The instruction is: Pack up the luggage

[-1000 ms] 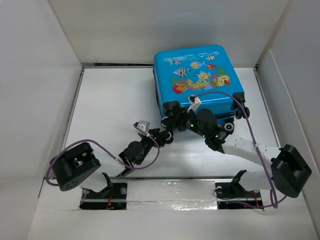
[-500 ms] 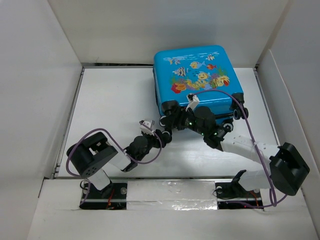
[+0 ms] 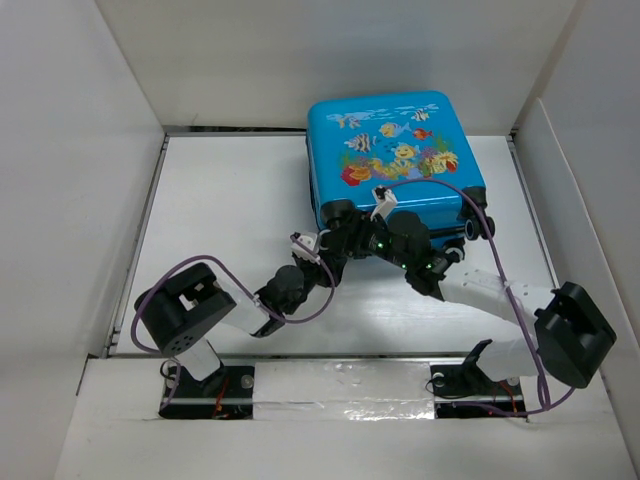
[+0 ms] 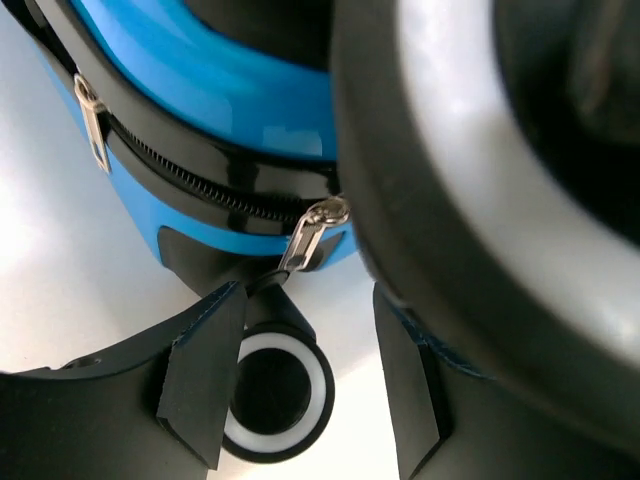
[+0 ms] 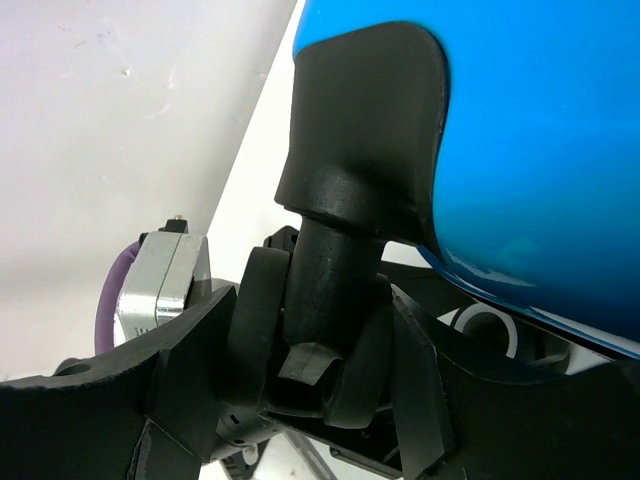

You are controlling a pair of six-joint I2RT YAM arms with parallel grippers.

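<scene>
The luggage point(image 3: 395, 160) lies flat and closed at the far right of the table point(image 3: 225, 200). Its fish-print face is up and its wheels are along its near edge. We see both arms reaching to its near left corner. The left gripper point(image 3: 323, 260) comes in low from the left and the right gripper point(image 3: 352, 238) from the right, and the two sit just beside each other there.

From the left wrist we look along the blue side of the case. The gripper's fingers point(image 4: 200, 385) stand partly open, with nothing between them. A black wheel point(image 4: 275, 395) with a white ring sits beyond the gap. Just above it a silver zip pull point(image 4: 312, 228) hangs from the black zip point(image 4: 200, 185), its lower end close to one fingertip, though we cannot tell whether they touch. A second pull point(image 4: 90, 112) shows farther along the zip. Another wheel, large and blurred, fills the right of this view.

From the right wrist we see a black wheel mount point(image 5: 365, 130) on the blue shell, with its stem point(image 5: 330, 270) coming down between that gripper's fingers. The jaws stand on either side of the wheel under the stem, close against it. We cannot tell whether they pinch it or only bracket it. The left arm's purple cable point(image 5: 112, 295) shows beyond.
</scene>
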